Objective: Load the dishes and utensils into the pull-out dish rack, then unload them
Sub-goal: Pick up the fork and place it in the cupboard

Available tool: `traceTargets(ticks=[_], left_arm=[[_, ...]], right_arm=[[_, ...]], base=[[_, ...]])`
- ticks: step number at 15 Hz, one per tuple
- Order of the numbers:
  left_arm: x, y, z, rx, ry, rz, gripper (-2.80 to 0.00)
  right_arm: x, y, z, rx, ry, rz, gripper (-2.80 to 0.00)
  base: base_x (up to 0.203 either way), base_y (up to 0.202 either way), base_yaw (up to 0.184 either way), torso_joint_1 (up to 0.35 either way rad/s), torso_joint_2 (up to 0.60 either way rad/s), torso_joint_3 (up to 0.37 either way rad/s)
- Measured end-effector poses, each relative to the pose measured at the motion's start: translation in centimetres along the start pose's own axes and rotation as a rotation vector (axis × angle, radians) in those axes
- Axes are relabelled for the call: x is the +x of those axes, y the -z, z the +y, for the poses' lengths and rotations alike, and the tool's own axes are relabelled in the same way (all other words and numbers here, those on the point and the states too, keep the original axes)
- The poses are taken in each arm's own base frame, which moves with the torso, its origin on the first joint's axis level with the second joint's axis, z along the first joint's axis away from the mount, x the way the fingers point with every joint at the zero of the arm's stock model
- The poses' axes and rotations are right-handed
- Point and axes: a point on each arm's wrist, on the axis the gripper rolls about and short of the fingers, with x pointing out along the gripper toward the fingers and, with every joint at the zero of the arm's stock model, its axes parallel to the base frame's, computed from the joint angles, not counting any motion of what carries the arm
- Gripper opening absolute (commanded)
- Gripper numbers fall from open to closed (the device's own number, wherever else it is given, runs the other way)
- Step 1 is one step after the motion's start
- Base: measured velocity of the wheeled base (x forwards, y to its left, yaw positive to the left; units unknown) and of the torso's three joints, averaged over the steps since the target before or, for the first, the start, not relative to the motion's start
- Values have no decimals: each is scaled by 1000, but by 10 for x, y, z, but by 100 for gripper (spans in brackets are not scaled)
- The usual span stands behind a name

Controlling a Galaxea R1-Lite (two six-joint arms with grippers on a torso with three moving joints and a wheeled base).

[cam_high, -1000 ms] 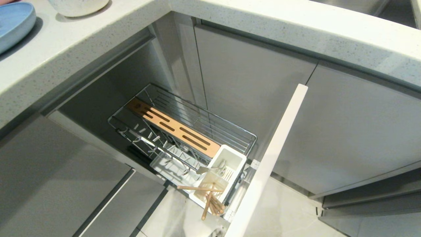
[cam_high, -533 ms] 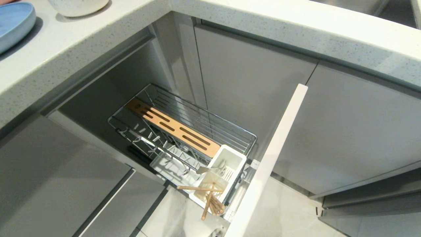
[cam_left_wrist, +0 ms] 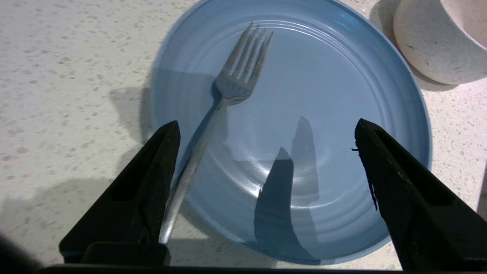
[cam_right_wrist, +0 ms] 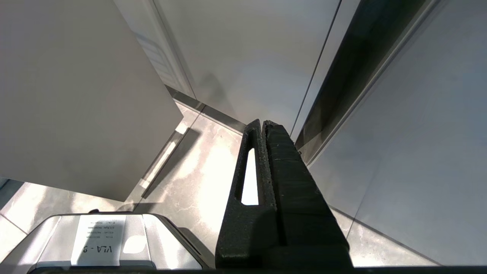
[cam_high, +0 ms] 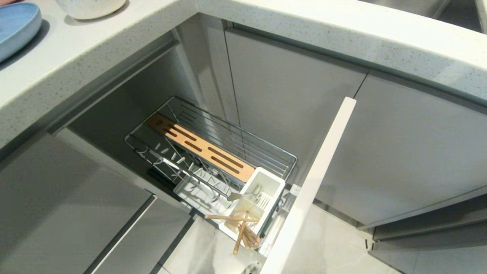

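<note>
Head view: high, angled down onto rack [cam_high: 213, 152]; left wrist: close above plate [cam_left_wrist: 335, 95], shared at head view's ten o'clock [cam_high: 15, 26]; right wrist: floorward.

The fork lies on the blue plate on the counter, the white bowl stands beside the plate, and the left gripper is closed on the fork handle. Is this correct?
Not quite. The left wrist view shows the left gripper open, its fingers spread above the blue plate, holding nothing. The rest is right: the fork lies on the plate on the counter, and the white bowl stands beside it.
</note>
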Motion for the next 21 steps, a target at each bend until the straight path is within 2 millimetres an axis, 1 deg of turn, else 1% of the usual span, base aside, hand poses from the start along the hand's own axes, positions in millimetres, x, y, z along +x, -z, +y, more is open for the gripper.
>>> traceTargets(ticks=[5, 9, 12, 16, 21], left_arm=[[7, 3, -4, -5, 36, 11, 0], [8, 4, -5, 13, 40, 16, 0], [10, 8, -10, 22, 57, 24, 0], [9, 9, -18, 26, 78, 26, 0], [6, 9, -24, 56, 67, 21, 0]], right_arm=[[0, 0, 0, 0, 0, 0, -280], [0, 0, 0, 0, 0, 0, -280], [0, 0, 0, 0, 0, 0, -280], [0, 0, 0, 0, 0, 0, -280], [0, 0, 0, 0, 0, 0, -280]], base=[[0, 0, 0, 0, 0, 0], [0, 0, 0, 0, 0, 0], [0, 0, 0, 0, 0, 0], [0, 0, 0, 0, 0, 0], [0, 0, 0, 0, 0, 0]])
